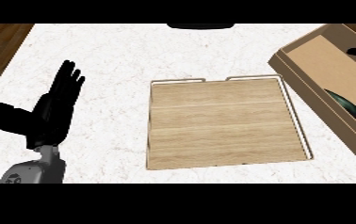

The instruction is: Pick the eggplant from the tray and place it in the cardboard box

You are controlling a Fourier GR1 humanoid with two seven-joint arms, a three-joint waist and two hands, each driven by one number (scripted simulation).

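Note:
The wooden tray (222,124) with its thin white rim lies in the middle of the counter, and nothing rests on it. At the right edge stands the cardboard box (306,72), tilted in the view and cut off by the frame. Inside it, against the near wall, a dark rounded object (339,100) shows, which looks like the eggplant. A small black shape (351,52) peeks in at the box's far right; I cannot tell what it is. My left hand (59,103) rests at the left, fingers straight and pointing up, holding nothing. Whether any of my right hand shows, I cannot tell.
The counter top (125,53) is white marble. A strip of brown wood (12,39) runs past its upper left corner. A flat black oval (200,26) sits at the top edge, behind the tray.

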